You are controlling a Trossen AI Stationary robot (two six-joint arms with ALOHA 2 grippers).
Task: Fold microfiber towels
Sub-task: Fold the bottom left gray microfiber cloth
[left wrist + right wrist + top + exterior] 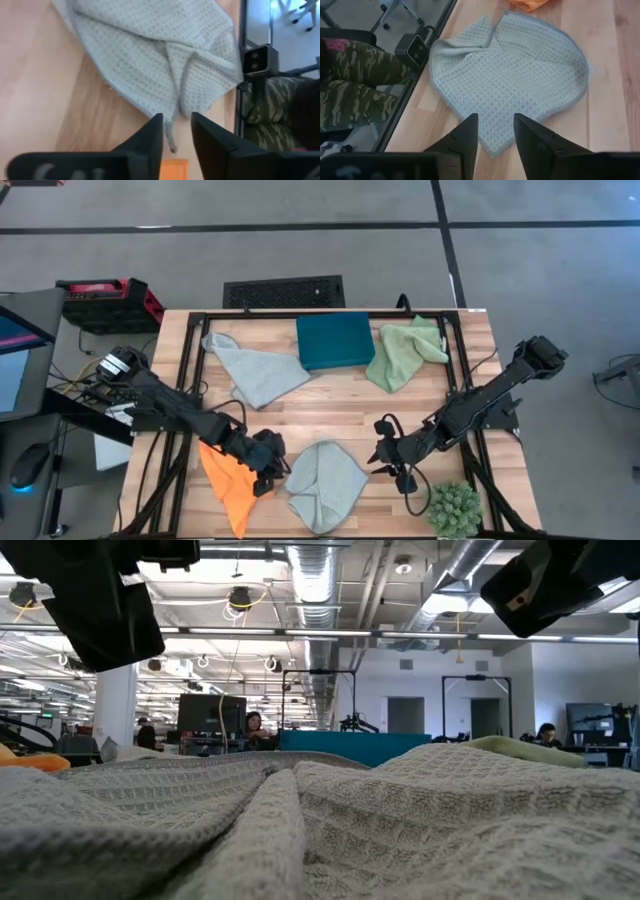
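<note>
A pale blue-grey towel [325,485] lies crumpled on the table near its front edge; it fills the low view [300,830]. My left gripper [268,468] is partly open in the air above its left edge, with nothing between the fingers. My right gripper [385,453] is partly open in the air near its right edge, with a corner [493,142] below the fingers. An orange towel [232,485] lies under my left gripper. A second blue-grey towel [255,372] and a light green towel [405,352] lie at the back.
A dark teal box [335,340] stands at the back middle, between the two far towels. A spiky green plant ball [455,508] sits at the front right corner. Bare wood lies in the table's middle [340,410]. A person's camouflage-patterned legs [360,80] show beyond the table's front edge.
</note>
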